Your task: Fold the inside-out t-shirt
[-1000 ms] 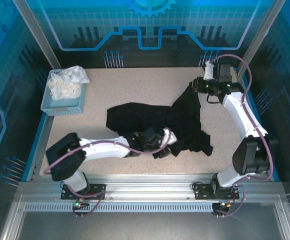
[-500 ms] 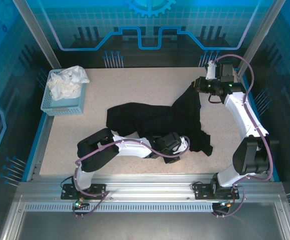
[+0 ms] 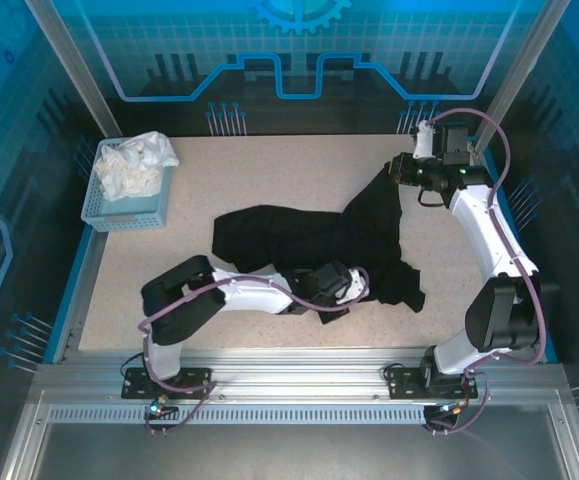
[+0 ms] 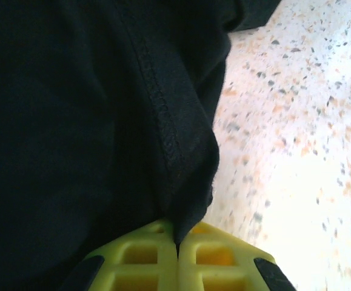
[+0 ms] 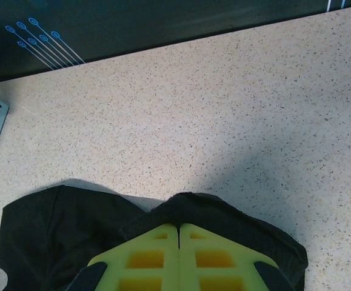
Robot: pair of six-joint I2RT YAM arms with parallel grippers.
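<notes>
The left claw [image 3: 341,291] is low over the desk [image 3: 269,170], its yellow fingers [image 4: 142,257] pressed together. They pinch a stitched hem of the inside-out t-shirt [image 3: 299,235] between their tips. In the left wrist view, black cloth spreads ahead of the left claw [image 4: 176,245] and to its left, and bare speckled desk [image 4: 296,151] lies to its right.

The right claw [image 3: 399,172] is raised at the far right of the desk. Its fingers are also closed on the t-shirt, whose edge wraps over the tips of the right claw [image 5: 179,233]. From this claw the shirt hangs down and trails across the desk toward the left claw, crumpled and unfolded between the two.

Beyond the left claw, well apart at the far left, a blue basket [image 3: 129,208] holds a white cloth [image 3: 134,165].
</notes>
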